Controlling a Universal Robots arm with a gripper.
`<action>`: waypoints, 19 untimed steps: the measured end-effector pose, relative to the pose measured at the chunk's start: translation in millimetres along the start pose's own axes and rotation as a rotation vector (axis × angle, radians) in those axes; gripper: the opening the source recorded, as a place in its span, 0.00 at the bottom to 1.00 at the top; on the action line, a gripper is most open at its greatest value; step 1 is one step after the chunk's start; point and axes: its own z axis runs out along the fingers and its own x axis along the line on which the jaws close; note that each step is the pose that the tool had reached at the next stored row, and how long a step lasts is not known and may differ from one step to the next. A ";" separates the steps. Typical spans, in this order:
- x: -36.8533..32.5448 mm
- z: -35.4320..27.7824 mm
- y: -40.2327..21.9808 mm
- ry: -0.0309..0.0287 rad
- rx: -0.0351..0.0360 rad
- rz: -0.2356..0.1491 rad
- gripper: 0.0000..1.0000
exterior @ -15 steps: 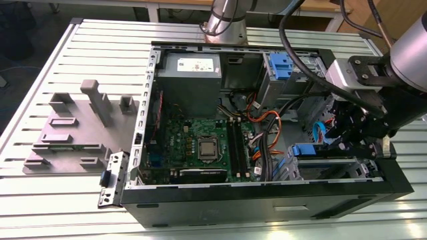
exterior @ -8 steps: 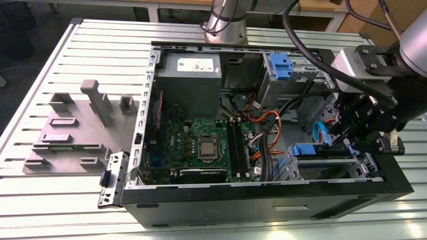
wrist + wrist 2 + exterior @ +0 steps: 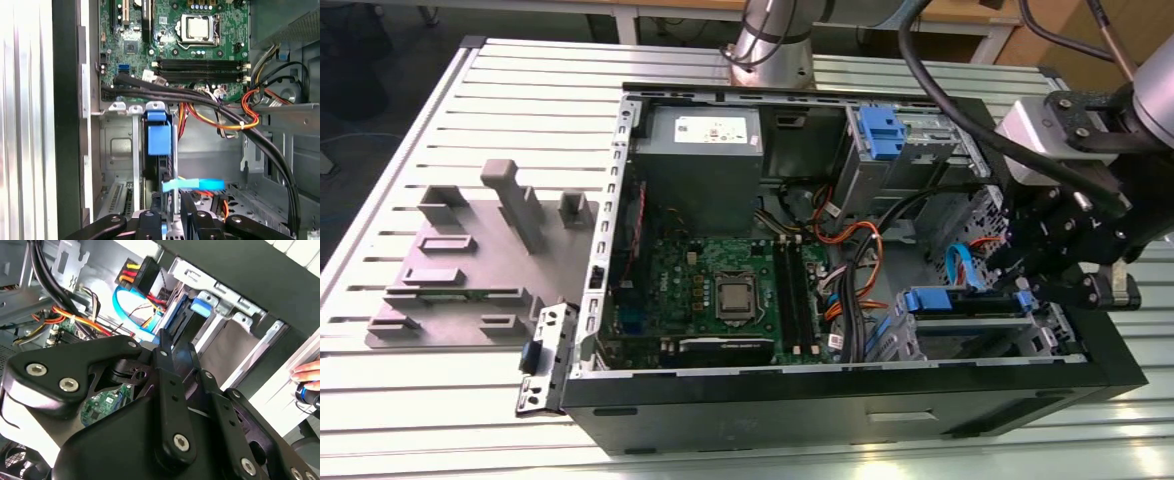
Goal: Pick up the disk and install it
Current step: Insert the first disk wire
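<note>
On the grey slatted metal bench (image 3: 427,420) lies the open black computer case (image 3: 854,410), where the black gripper's (image 3: 171,217) jaws are part open at the end of the thin, blue-bracketed disk (image 3: 161,150), standing on edge in a grey metal drive cage (image 3: 120,150).

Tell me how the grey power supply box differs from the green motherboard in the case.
The power supply is a plain grey metal box with a white label; the motherboard is a green board carrying chips and slots. The power supply stands tall; the motherboard lies flat. Both sit inside the open case.
</note>
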 end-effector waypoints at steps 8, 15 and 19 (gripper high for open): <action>0.1 0.5 -2.7 0.0004 -0.0192 0.002 0.29; 0.0 0.8 -3.7 0.0014 -0.0522 0.005 0.29; -0.1 0.8 -5.9 0.0014 -0.0522 0.005 0.29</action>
